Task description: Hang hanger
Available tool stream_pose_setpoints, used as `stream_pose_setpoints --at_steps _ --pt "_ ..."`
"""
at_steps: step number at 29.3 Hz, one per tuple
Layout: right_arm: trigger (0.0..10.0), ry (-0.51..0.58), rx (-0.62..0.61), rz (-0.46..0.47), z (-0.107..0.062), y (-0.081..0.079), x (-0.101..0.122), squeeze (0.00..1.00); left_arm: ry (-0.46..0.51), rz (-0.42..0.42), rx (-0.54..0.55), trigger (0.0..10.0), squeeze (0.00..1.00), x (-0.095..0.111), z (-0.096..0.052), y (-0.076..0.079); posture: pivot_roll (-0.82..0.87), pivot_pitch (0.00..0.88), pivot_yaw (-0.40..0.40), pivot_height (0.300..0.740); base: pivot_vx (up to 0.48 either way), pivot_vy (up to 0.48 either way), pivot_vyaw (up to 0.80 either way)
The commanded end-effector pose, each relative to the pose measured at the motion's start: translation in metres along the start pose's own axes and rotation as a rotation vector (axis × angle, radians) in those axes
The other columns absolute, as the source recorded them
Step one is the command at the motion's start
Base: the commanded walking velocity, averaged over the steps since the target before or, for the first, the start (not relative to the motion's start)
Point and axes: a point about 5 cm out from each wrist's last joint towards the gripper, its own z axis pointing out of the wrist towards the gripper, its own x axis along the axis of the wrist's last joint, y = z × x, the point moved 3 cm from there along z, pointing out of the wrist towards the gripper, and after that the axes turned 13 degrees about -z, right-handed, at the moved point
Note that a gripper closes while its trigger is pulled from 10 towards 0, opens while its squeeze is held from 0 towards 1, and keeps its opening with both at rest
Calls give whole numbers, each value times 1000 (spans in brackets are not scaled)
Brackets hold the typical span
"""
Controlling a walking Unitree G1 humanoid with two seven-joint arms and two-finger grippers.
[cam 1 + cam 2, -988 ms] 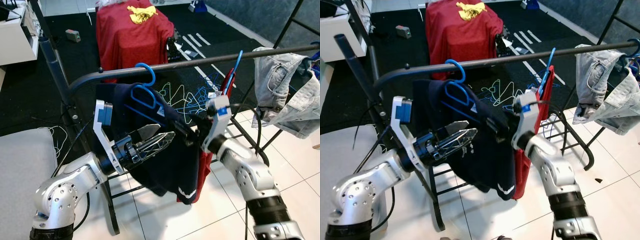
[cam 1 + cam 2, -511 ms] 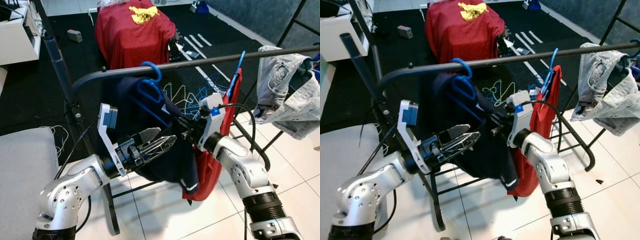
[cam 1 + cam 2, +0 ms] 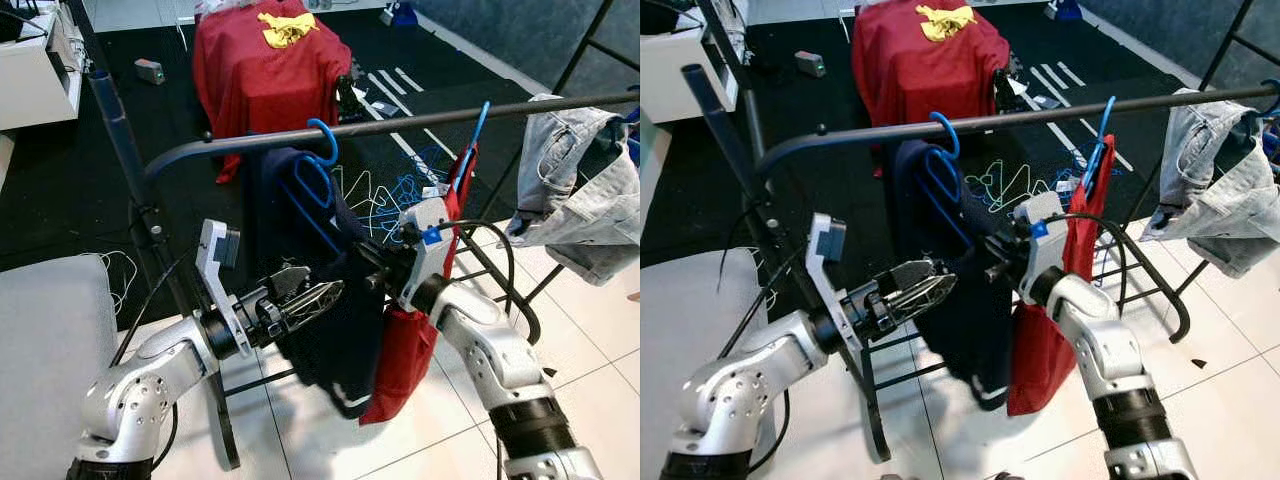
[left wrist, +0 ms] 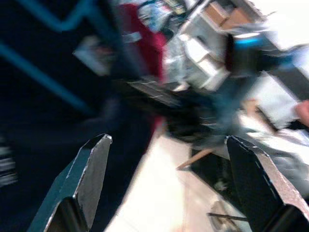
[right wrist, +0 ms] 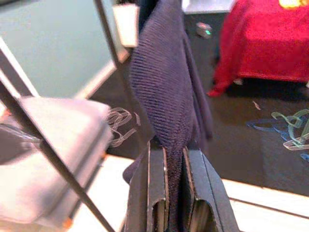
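Observation:
A blue hanger [image 3: 318, 170] carrying a navy garment [image 3: 335, 330] has its hook over the black rail [image 3: 420, 124]. My right gripper [image 3: 366, 268] is shut on a fold of that navy garment [image 5: 166, 92], just below the hanger's shoulder; the cloth is pinched between its fingers [image 5: 200, 193]. My left gripper [image 3: 312, 297] is open and stands just left of the garment's front, with nothing between its fingers [image 4: 91, 179]. To the right on the same rail, another blue hanger [image 3: 474, 140] holds a red garment [image 3: 405, 350].
A denim jacket [image 3: 585, 185] is draped over the rail at the right. Behind the rack stands something covered in red cloth [image 3: 265, 70], and loose hangers [image 3: 385, 195] lie on the dark floor. A grey cushion [image 3: 45, 350] is at the near left.
The blue hanger's hook has slid to the right along the rail, and the navy garment went with it in my right gripper. My left gripper stayed open and sank slightly.

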Motion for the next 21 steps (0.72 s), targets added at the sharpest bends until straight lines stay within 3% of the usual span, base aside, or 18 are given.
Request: stream_pose_setpoints --at_steps 1,5,10,14,21 --pt "0 88 56 -5 -8 -4 21 0 -7 11 63 10000 0 -4 -5 -12 28 181 -39 740 0 0 0" --pt "0 91 137 -20 -22 -16 24 0 -4 13 110 10000 0 -7 -10 -22 28 181 -39 740 0 0 0" --pt "0 53 167 -45 -38 -19 20 0 -11 13 145 10000 0 -10 -17 -31 15 189 -37 740 0 0 0" --pt "0 34 116 -64 -55 -9 22 0 -29 8 163 10000 0 -15 -23 -37 8 191 -32 740 0 0 0" --pt "0 28 77 -78 -59 -2 24 0 -41 9 153 10000 0 -18 -22 -37 3 190 -27 740 0 0 0"
